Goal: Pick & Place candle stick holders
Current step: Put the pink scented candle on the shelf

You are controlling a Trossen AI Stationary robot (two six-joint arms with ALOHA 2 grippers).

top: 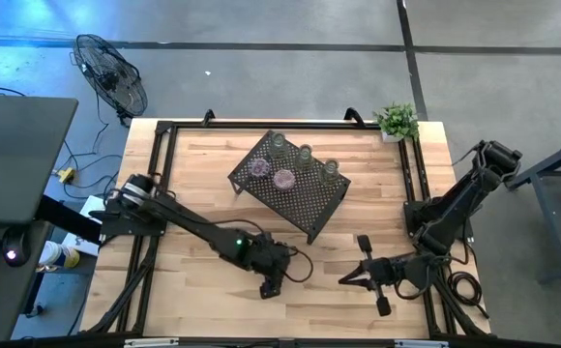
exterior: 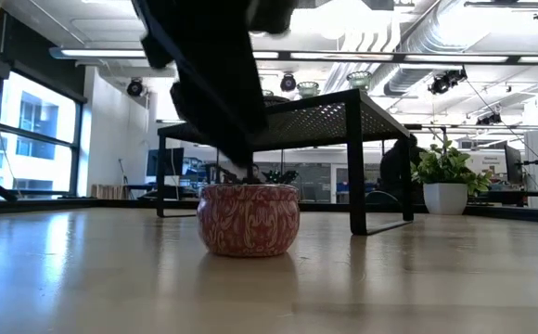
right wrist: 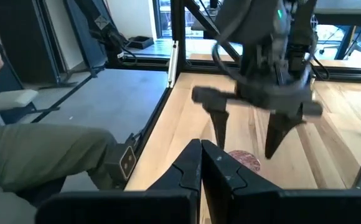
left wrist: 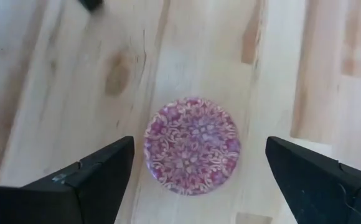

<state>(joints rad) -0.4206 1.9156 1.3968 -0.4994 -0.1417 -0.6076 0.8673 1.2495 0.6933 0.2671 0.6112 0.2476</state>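
The pink candle stick holder point(left wrist: 192, 145) stood on the desk point(top: 203, 159) near its front edge, below the spread fingers point(left wrist: 93, 174) of the left tool point(top: 269, 286), untouched. The right tool point(top: 350, 277) lay clenched nearby.

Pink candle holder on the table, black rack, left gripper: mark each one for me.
pink candle holder point(left wrist: 192, 147), left wrist view, centre of its patterned top.
black rack point(top: 305, 198), high view, perforated top.
left gripper point(right wrist: 250, 135), right wrist view, midway between its open fingertips.
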